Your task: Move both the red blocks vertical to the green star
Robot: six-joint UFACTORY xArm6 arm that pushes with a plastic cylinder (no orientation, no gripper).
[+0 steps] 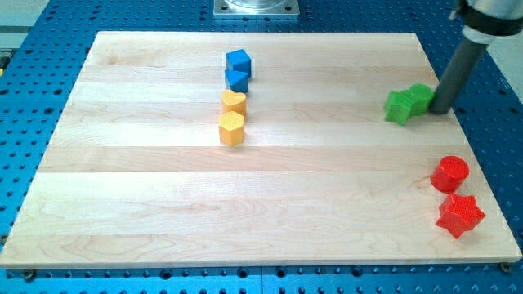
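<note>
A red cylinder (449, 174) and a red star (460, 215) sit close together near the board's lower right corner. Two green blocks lie at the right: a green star (400, 106) and, touching it on its right, a green cylinder (421, 98). My dark rod comes down from the view's top right; my tip (440, 110) rests against the right side of the green cylinder, well above the red blocks.
A blue cube (238, 61), a blue block (237, 80), a yellow heart (234, 102) and a yellow hexagon (232, 128) form a column at the upper middle. The wooden board (147, 188) lies on a blue perforated table.
</note>
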